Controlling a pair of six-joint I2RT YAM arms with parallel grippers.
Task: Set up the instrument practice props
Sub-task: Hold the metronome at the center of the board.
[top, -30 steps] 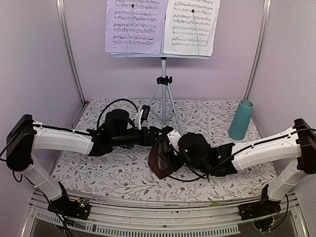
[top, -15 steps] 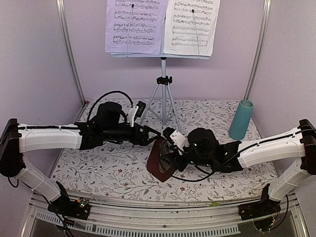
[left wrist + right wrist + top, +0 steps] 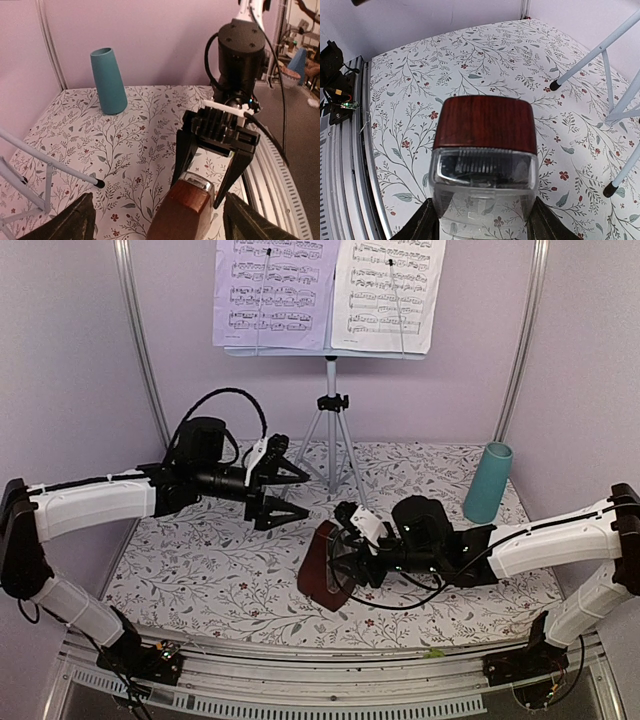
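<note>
**Metronome gripped in front of the music stand**

The right gripper (image 3: 342, 552) was clamped on the metronome (image 3: 320, 568), holding it upright just in front of the music stand (image 3: 331, 425), probably so its base would seat squarely. The left gripper (image 3: 303, 498), jaws apart and empty, hovered left of the stand's legs. The sheet-music pages (image 3: 272, 290) rested on the stand.

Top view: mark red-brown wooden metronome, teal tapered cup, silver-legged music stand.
Red-brown wooden metronome (image 3: 315, 572): top view, side face.
Teal tapered cup (image 3: 487, 485): top view, mid wall.
Silver-legged music stand (image 3: 331, 377): top view, centre pole.
</note>
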